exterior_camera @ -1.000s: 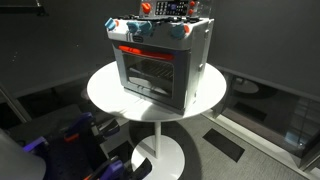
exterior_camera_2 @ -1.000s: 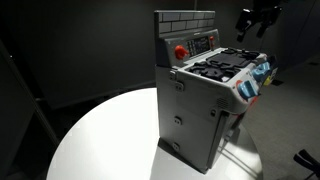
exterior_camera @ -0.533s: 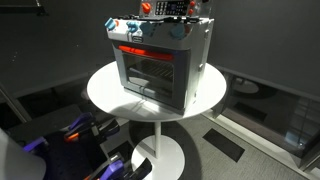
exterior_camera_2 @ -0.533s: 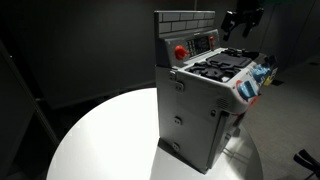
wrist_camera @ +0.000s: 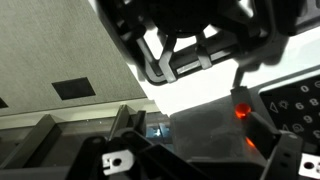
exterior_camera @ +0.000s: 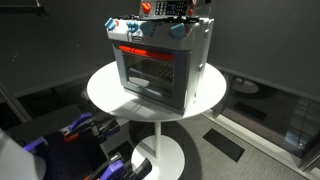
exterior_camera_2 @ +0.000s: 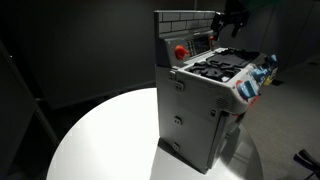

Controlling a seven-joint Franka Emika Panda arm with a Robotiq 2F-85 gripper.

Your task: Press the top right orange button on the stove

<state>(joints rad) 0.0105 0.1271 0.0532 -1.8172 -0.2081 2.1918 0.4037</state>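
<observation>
Dark walls and a dim floor surround a white round pedestal table [exterior_camera: 103, 92], and the stove [exterior_camera: 160, 62] stands upright on the middle of it, its glass door and red-orange strip facing the camera in an exterior view. Along the back of the cooktop rises the brick-patterned back panel [exterior_camera_2: 186, 21], with a round red button [exterior_camera_2: 181, 50] at its near end and a small keypad beside that. The gripper [exterior_camera_2: 228, 19] hangs at the far upper end of that panel, above the burners, which appears to be the stove's right side as seen from the front. From this angle it is impossible to tell whether a fingertip touches the panel or sits just off it. Whether the jaws are spread or pressed together cannot be told either, since the tool shows only as a dark shape against a dark background. The wrist view is crowded with black gripper parts, yet an orange glowing spot [wrist_camera: 240, 112] shows close below them, probably the target button. Judging by this, the approach looks nearly complete and the tool seems lined up with the right corner. The press itself is not confirmed, and drawing back afterwards remains.
</observation>
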